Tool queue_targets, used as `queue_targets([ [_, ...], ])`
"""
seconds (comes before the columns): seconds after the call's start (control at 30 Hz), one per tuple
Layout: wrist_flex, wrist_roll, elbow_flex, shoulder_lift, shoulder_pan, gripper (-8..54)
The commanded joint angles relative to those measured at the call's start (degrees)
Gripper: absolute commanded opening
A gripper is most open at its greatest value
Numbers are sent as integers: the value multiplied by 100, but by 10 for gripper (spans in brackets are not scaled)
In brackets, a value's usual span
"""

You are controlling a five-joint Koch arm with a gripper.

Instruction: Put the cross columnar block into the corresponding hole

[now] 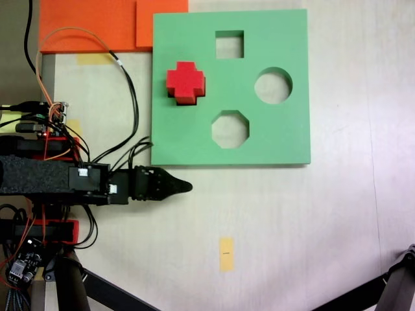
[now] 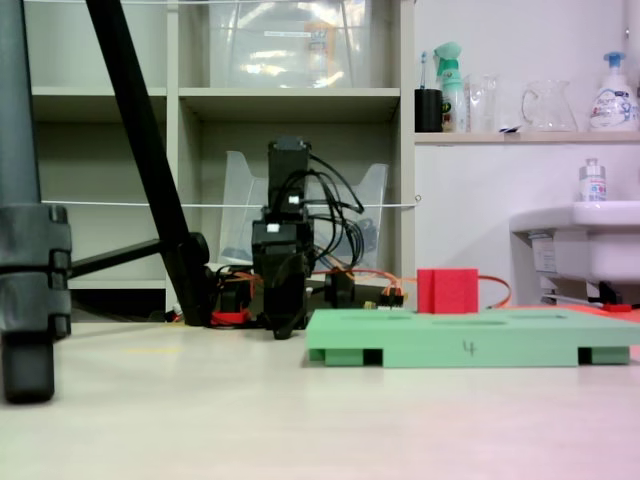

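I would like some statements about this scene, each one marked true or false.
1. The red cross block sits on the green foam board. True.
2. The gripper holds the block. False: it is off the board, apart from the block.
3. The board has a round cutout. True.
4. The square cutout has a block in it. False: it is empty.
5. The board lies on an orange sheet. False: the orange foam pieces lie beside it.
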Motion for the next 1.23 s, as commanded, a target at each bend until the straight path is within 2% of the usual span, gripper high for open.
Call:
queue_targets([
  [0.0,-633,123,598,387,-114,418],
  [0.23,-686,176,817,387,-79,394],
  [0.3,-694,176,817,387,-62,334],
  [0.33,-694,176,817,387,-62,331],
  [1.2,-694,176,817,387,-62,338],
])
